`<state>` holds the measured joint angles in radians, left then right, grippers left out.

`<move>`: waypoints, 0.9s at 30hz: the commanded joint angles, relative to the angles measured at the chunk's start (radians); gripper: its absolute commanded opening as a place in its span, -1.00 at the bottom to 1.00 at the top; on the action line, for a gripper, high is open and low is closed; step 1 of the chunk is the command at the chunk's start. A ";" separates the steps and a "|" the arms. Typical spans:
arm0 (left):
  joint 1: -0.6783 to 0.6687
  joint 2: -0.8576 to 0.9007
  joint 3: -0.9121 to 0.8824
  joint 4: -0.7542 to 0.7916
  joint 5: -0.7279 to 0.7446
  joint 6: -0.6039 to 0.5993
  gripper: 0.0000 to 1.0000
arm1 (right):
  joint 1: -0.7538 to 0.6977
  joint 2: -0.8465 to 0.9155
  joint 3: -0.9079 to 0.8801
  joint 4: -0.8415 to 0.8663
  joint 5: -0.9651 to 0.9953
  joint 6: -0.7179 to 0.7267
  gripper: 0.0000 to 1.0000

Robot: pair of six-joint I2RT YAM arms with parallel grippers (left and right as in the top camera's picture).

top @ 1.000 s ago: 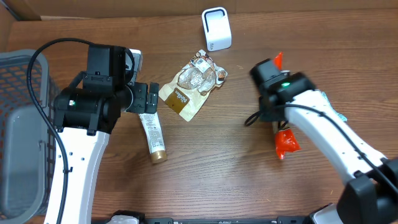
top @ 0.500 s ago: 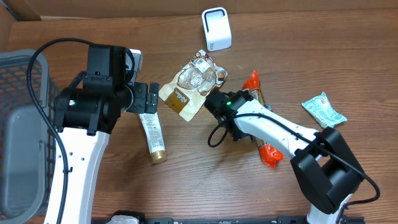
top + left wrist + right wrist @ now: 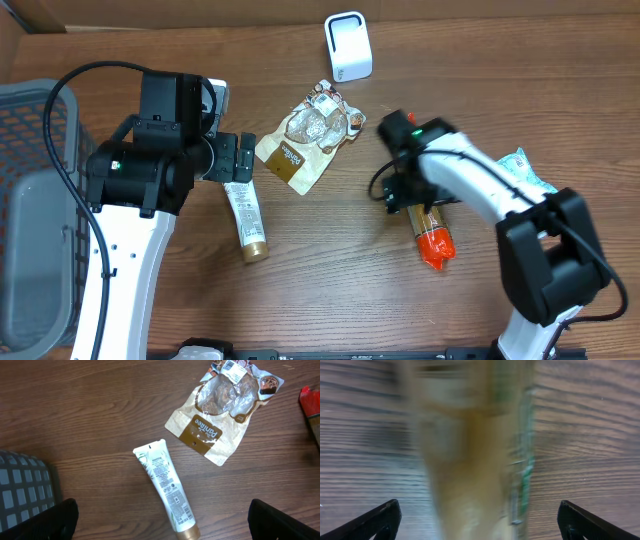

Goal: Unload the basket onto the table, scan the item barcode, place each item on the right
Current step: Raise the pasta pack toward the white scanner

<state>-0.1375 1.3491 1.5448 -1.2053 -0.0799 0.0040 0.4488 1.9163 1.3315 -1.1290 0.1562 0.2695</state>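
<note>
A white barcode scanner (image 3: 348,45) stands at the back of the table. A long orange-red snack packet (image 3: 432,238) lies flat on the wood right of centre. My right gripper (image 3: 408,196) hovers over its middle, open. In the right wrist view the packet (image 3: 470,445) is a blur between the spread fingertips (image 3: 385,516), and no finger touches it. My left gripper (image 3: 240,160) is open above a white tube with a gold cap (image 3: 246,218). The left wrist view shows that tube (image 3: 167,485) lying between the wide-apart fingers (image 3: 60,519).
A brown see-through snack bag (image 3: 310,135) lies between the arms, also in the left wrist view (image 3: 220,410). A teal packet (image 3: 525,172) sits at the right. A grey mesh basket (image 3: 30,200) fills the left edge, its corner near the left fingers (image 3: 22,487).
My right gripper has gone from shut to open. Its arm swung left toward the centre, then back right over the orange-red packet, which now lies on the table. The left arm has not moved.
</note>
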 commanded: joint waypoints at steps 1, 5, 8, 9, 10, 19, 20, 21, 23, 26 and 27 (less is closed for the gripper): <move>0.000 0.005 0.008 0.002 -0.005 0.019 0.99 | -0.086 -0.008 0.010 -0.021 -0.207 -0.133 1.00; 0.000 0.005 0.008 0.002 -0.006 0.019 0.99 | -0.150 -0.008 0.008 -0.044 -0.291 -0.195 1.00; 0.000 0.005 0.008 0.002 -0.005 0.019 0.99 | -0.178 -0.008 -0.008 -0.051 -0.332 -0.225 1.00; 0.000 0.005 0.008 0.002 -0.005 0.019 0.99 | -0.185 -0.008 -0.020 -0.051 -0.354 -0.245 1.00; 0.000 0.005 0.008 0.002 -0.005 0.019 1.00 | -0.191 -0.008 -0.038 -0.051 -0.382 -0.270 1.00; 0.000 0.005 0.008 0.002 -0.005 0.019 0.99 | -0.196 -0.008 -0.126 0.007 -0.438 -0.300 0.69; 0.000 0.005 0.008 0.002 -0.005 0.019 0.99 | -0.196 -0.008 -0.126 0.014 -0.439 -0.300 0.55; 0.000 0.005 0.008 0.002 -0.005 0.019 0.99 | -0.196 -0.008 -0.126 0.020 -0.439 -0.300 0.39; 0.000 0.005 0.008 0.001 -0.005 0.019 0.99 | -0.196 -0.008 -0.126 0.027 -0.439 -0.300 -0.13; 0.000 0.005 0.008 0.002 -0.005 0.019 0.99 | -0.196 -0.009 -0.122 0.028 -0.449 -0.300 -0.66; 0.000 0.005 0.008 0.001 -0.005 0.019 0.99 | -0.196 -0.009 -0.115 0.027 -0.459 -0.299 -0.79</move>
<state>-0.1375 1.3491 1.5448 -1.2049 -0.0799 0.0040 0.2531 1.9102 1.2102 -1.1130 -0.2768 -0.0238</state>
